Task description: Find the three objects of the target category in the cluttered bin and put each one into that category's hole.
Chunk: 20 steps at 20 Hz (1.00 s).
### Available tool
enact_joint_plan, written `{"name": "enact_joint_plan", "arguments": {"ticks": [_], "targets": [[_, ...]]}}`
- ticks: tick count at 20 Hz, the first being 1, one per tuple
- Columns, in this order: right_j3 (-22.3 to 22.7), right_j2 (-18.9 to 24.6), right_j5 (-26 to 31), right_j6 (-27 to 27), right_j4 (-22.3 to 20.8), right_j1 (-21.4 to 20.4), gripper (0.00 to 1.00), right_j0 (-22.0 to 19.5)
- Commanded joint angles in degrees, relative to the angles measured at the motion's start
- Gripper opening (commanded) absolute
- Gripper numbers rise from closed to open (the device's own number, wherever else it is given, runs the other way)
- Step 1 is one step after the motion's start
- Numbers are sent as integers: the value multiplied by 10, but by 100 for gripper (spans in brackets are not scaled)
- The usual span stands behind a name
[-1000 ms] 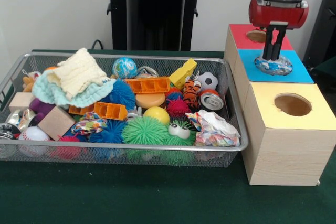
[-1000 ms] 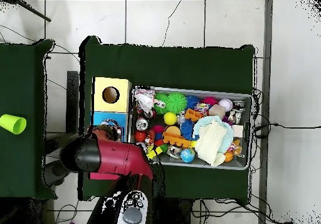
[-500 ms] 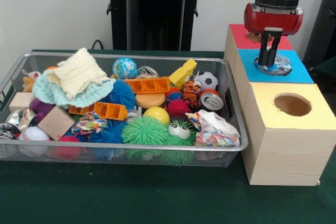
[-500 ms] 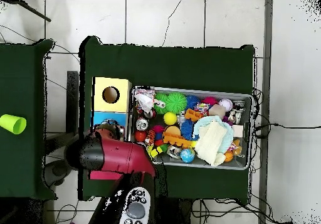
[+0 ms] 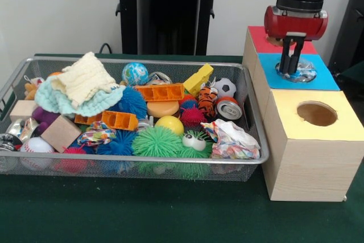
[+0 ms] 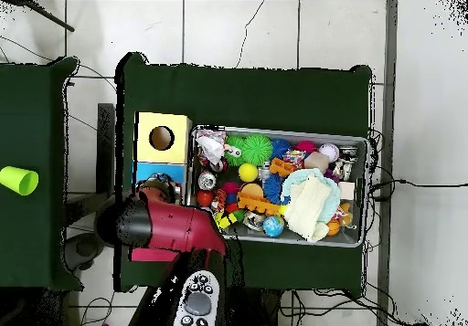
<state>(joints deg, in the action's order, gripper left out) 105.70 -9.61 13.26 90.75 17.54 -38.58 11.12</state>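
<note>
My gripper [image 5: 292,71] hangs over the hole of the blue-topped box [image 5: 325,79], at the right in the front view. Its two fingers stand close together, shut and pressing down on a crumpled, shiny blue-and-white wrapper [image 5: 307,73]. The wrapper sits low in that hole. In the overhead view the red arm [image 6: 169,228] covers the gripper, and only part of the blue box [image 6: 151,171] shows. The wire bin [image 5: 142,61] to the left is packed with toys.
A red-topped box [image 5: 260,33] stands behind the blue one and a yellow-topped box [image 5: 341,130] with an open hole in front. The bin holds spiky balls, orange blocks, a can [image 5: 228,108], a crumpled paper [image 5: 232,139], cloths and wooden blocks. A green cup [image 6: 18,180] stands on the side table.
The gripper has moved slightly left and lower over the blue box. The wrapper has sunk deeper into the hole. The bin's contents have not moved.
</note>
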Motion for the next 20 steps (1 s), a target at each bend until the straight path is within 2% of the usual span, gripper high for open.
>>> {"name": "enact_joint_plan", "arguments": {"ticks": [1,13,16,20], "targets": [[-7,40,-39,141,22,62,0,-10],[-27,30,-77,147,27,104,0,-1],[-24,31,-64,145,27,95,0,-1],[-5,29,-13,132,21,47,0,-3]]}}
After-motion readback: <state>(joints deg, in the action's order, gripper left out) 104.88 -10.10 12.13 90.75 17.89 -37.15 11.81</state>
